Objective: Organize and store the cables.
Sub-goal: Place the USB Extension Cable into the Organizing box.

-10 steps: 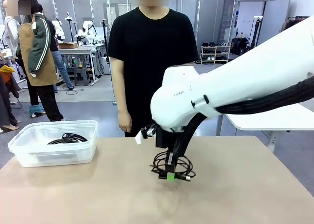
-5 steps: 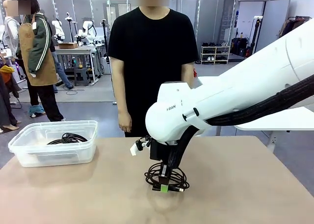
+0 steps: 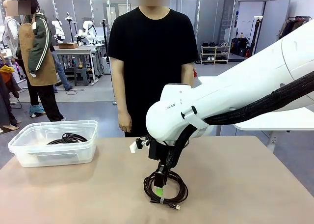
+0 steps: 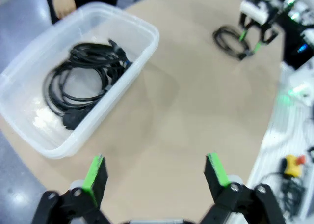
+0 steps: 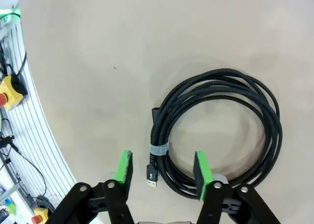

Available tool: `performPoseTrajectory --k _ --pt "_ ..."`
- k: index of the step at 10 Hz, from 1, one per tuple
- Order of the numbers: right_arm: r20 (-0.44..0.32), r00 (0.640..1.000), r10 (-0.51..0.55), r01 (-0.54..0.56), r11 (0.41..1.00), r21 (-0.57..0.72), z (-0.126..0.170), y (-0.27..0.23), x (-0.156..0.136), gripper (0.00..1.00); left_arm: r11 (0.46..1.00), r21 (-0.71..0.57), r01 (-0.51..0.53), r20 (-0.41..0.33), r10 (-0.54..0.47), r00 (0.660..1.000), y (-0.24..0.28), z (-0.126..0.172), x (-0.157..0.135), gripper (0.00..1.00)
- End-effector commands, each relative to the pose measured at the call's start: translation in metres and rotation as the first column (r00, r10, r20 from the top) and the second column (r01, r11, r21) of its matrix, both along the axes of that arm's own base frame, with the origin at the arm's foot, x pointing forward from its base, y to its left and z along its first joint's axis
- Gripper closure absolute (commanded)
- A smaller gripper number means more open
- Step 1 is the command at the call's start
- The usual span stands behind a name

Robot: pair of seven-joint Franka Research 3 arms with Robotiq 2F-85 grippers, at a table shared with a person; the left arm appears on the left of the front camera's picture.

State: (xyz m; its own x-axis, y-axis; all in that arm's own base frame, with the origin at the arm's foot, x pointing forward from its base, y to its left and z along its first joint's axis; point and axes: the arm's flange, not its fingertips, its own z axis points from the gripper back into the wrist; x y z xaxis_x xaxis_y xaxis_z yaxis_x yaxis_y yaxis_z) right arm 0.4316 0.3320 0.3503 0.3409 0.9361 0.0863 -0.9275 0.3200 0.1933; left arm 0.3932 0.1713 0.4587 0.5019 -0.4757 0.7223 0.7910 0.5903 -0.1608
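A coiled black cable (image 3: 165, 188) bound with a grey tie lies flat on the tan table (image 3: 73, 194), near its front middle. My right gripper (image 3: 159, 186) hangs just above it, open. In the right wrist view the tied stretch and plug end of the coil (image 5: 221, 121) sit between the green fingers (image 5: 124, 171) of the gripper (image 5: 163, 172), untouched. More black cables (image 3: 68, 138) lie in a clear plastic bin (image 3: 29, 157) at the table's left. My left gripper (image 4: 156, 171) is open over bare table beside that bin (image 4: 142, 27) and its cables (image 4: 81, 81).
A person in a black shirt (image 3: 152, 62) stands at the far edge, arms down. A white side table (image 3: 274, 120) is at the right. A yellow stop button (image 5: 10, 94) and loose wires lie beyond the table edge.
My right gripper has lowered the coil and let it go in about the same spot on the table. The coil was bunched around the fingers and now lies spread flat beneath the open jaws.
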Motion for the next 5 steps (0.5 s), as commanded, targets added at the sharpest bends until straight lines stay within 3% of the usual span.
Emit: performPoseTrajectory --k 1,3,4,5 --pt "0.022 0.999 -0.032 0.031 0.999 0.043 0.008 -0.019 -0.008 0.0 0.992 0.034 0.123 0.03 -0.124 0.992 -0.009 0.011 -0.01 0.0" --pt "0.045 0.996 -0.081 0.077 0.994 0.082 0.022 -0.057 -0.01 0.0 0.983 0.049 0.174 0.033 -0.176 0.984 -0.013 0.012 -0.013 0.0" --pt "0.053 0.991 -0.121 0.113 0.986 0.125 0.031 -0.088 -0.012 0.0 0.97 0.104 0.218 -0.009 -0.218 0.976 -0.084 0.036 -0.012 0.0" --pt "0.069 0.989 -0.132 0.12 0.979 0.165 0.04 -0.125 -0.02 0.0 0.965 0.102 0.24 -0.007 -0.24 0.971 -0.111 0.036 -0.008 0.0"
